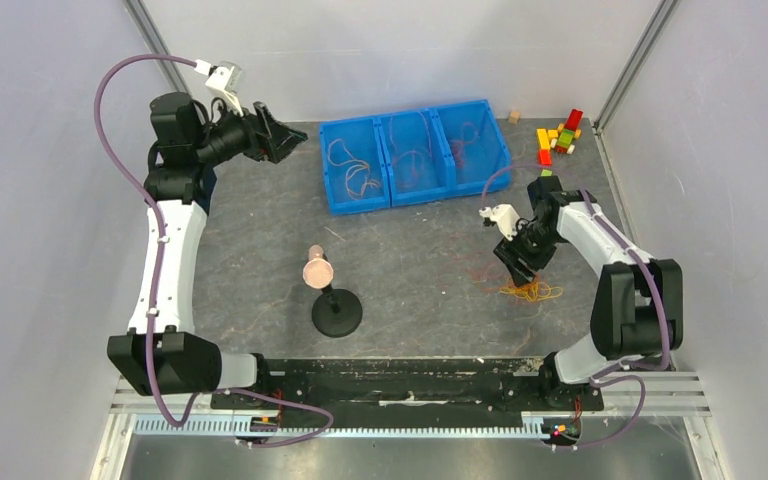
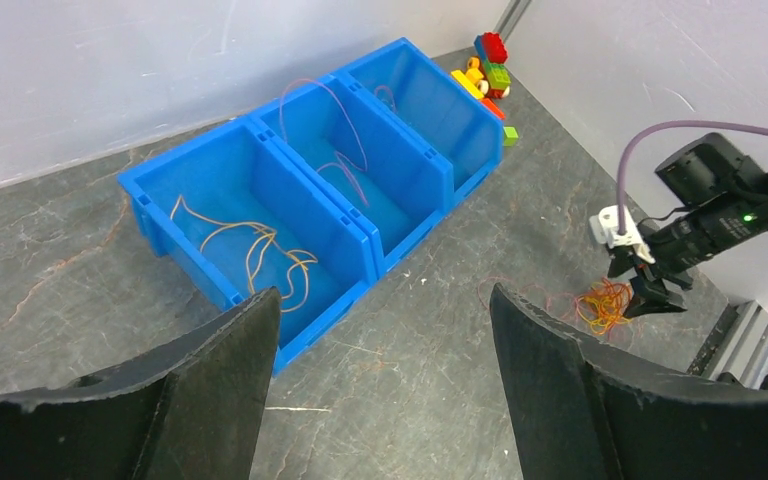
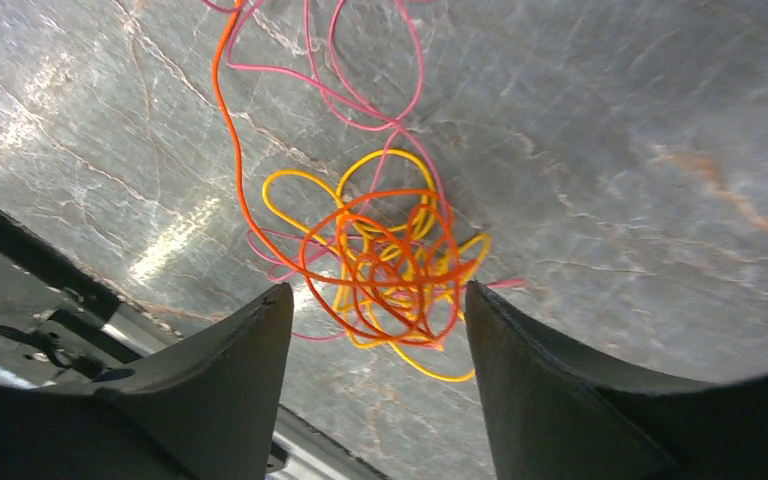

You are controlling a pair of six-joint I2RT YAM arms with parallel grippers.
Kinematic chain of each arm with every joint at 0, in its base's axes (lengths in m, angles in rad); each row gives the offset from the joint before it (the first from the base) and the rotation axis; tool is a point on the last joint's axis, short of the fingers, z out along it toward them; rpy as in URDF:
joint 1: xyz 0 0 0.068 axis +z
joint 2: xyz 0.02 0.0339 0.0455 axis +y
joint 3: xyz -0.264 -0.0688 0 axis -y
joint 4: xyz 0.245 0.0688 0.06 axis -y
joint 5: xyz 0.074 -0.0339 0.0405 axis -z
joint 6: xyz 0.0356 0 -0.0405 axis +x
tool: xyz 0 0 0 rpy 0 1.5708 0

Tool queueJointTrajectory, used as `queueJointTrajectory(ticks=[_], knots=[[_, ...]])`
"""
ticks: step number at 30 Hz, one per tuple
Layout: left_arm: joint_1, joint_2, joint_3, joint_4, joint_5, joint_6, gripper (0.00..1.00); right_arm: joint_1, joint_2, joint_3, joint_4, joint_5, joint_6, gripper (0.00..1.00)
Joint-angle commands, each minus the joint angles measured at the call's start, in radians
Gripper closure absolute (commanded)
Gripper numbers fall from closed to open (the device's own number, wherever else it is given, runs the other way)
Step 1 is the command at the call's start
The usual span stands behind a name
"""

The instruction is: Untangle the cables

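A tangle of orange, yellow and pink cables (image 3: 390,262) lies on the grey table at the right (image 1: 532,291), also seen far off in the left wrist view (image 2: 605,305). My right gripper (image 3: 378,290) hangs just over it (image 1: 522,272), open, its fingers on either side of the tangle and not clamped on it. Pink and orange strands trail away from the knot (image 3: 260,110). Separate cables lie in the blue bins (image 1: 415,190): an orange-yellow one (image 2: 260,250) and a purple one (image 2: 345,165). My left gripper (image 2: 385,290) is open and empty, raised at the back left (image 1: 288,138).
A black round-based stand (image 1: 337,312) with a pinkish disc on top (image 1: 318,270) sits at the front left of the table. Coloured toy bricks (image 1: 560,135) and a small wooden cube (image 1: 513,117) lie at the back right corner. White walls close in three sides.
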Motion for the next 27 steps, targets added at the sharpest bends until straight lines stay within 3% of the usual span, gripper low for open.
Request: queueJointTrajectory(ticks=[1, 4, 6, 12, 18, 27], knots=[[0.000, -0.037, -0.002, 0.041, -0.004, 0.037, 0.17, -0.013, 0.042, -0.023, -0.001, -0.024, 0.017, 0.47], [0.000, -0.039, -0.005, 0.044, -0.008, 0.036, 0.17, -0.015, 0.010, 0.027, -0.017, -0.121, 0.025, 0.87], [0.000, -0.043, -0.010, 0.046, -0.011, 0.035, 0.17, -0.015, -0.033, 0.078, -0.027, -0.206, 0.030, 1.00], [0.000, -0.056, -0.021, 0.064, -0.013, 0.028, 0.16, -0.015, -0.151, 0.248, -0.044, -0.432, 0.069, 1.00], [0.000, -0.055, -0.027, 0.092, -0.024, 0.000, 0.16, -0.015, -0.192, 0.371, -0.001, -0.559, 0.170, 1.00], [0.000, -0.042, -0.021, 0.117, -0.030, -0.027, 0.16, -0.027, -0.212, 0.514, 0.440, -0.490, 0.530, 1.00]])
